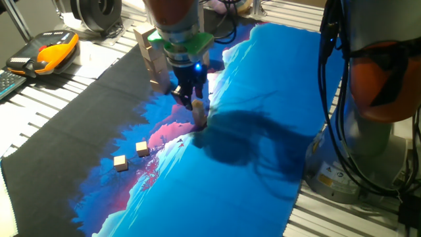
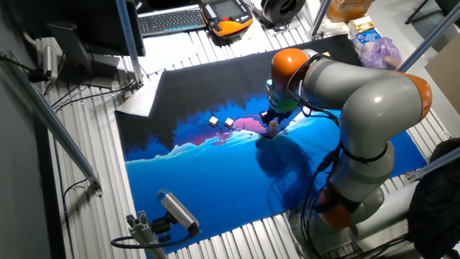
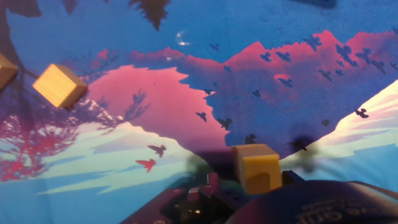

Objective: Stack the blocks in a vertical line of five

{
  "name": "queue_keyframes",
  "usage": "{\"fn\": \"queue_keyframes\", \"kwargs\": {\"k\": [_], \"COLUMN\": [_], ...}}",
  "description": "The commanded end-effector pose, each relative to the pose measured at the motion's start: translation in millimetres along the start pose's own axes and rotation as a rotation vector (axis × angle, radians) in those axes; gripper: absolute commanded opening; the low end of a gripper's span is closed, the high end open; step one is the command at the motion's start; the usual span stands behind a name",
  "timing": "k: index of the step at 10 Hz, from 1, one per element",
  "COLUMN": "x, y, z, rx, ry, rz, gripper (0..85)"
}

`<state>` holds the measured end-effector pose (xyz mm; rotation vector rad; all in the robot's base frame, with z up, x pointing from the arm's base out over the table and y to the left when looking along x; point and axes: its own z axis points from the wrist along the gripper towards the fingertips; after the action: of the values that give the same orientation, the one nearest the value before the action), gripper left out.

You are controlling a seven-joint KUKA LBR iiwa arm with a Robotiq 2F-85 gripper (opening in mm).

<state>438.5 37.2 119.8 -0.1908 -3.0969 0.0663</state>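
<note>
My gripper (image 1: pixel 195 104) hangs low over the blue and pink mat, part open above a small tan block (image 1: pixel 198 105). That block rests on top of a short column of blocks (image 1: pixel 200 120) standing on the mat. The hand view shows that block (image 3: pixel 257 167) close up at the bottom, right of centre. Two loose blocks lie to the left on the mat, one nearer the gripper (image 1: pixel 141 149) and one farther (image 1: pixel 120 162). They also show in the other fixed view (image 2: pixel 228 124) (image 2: pixel 213 121). In the hand view, one loose block (image 3: pixel 60 85) is at upper left and another is cut off at the left edge.
A tall tower of larger pale wooden blocks (image 1: pixel 150 56) stands just behind and left of the gripper. An orange pendant (image 1: pixel 46 52) lies off the mat at far left. The arm's base and cables (image 1: pixel 368 99) are on the right.
</note>
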Motion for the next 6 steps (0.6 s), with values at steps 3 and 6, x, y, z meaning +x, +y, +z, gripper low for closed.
{"fn": "queue_keyframes", "kwargs": {"k": [3,6], "x": [-5.6,-8.3], "y": [19.9,43.6], "z": [1.8,12.1], "rx": [-0.012,-0.028], "ry": [0.005,0.021], "rz": [0.009,0.021], "gripper": [51.0,34.0]}}
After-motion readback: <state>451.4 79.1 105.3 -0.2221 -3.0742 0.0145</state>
